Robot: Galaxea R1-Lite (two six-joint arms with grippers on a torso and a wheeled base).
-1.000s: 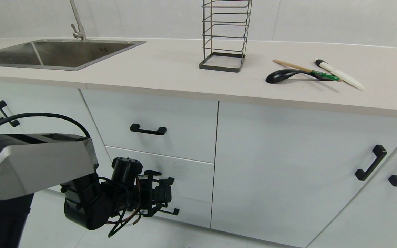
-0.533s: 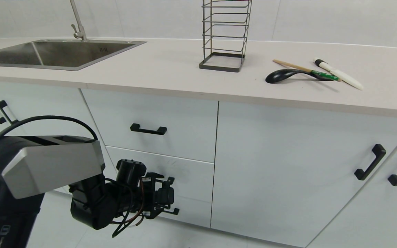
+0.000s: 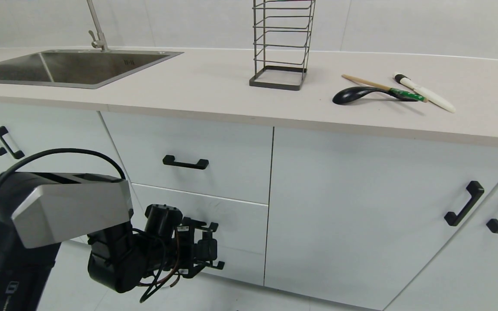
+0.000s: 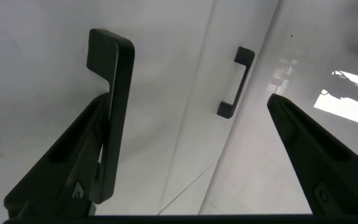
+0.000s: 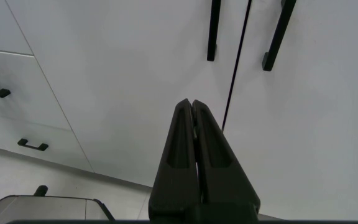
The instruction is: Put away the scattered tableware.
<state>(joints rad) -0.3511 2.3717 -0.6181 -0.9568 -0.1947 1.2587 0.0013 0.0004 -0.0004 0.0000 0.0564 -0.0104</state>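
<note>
Scattered tableware lies on the countertop's right part: a black spoon (image 3: 355, 94), a wooden chopstick with a green band (image 3: 385, 88) and a white utensil with a black tip (image 3: 425, 93). A tall wire rack (image 3: 280, 43) stands left of them. My left gripper (image 3: 209, 245) hangs low in front of the lower drawer, far below the counter. In the left wrist view the left gripper (image 4: 187, 99) is open, and a black drawer handle (image 4: 112, 118) stands between its fingers, close against one finger (image 4: 73, 171). My right gripper (image 5: 192, 107) is shut on nothing and points at white cabinet doors.
A steel sink (image 3: 71, 65) with a tap (image 3: 97, 26) takes up the counter's left end. The upper drawer has a black handle (image 3: 186, 162). Cabinet doors at the right carry black handles (image 3: 464, 204). Another handle (image 4: 235, 84) shows farther along the cabinet front.
My left arm has shifted a little to the right and dropped slightly, keeping its gripper at the lower drawer front. The tableware has not moved.
</note>
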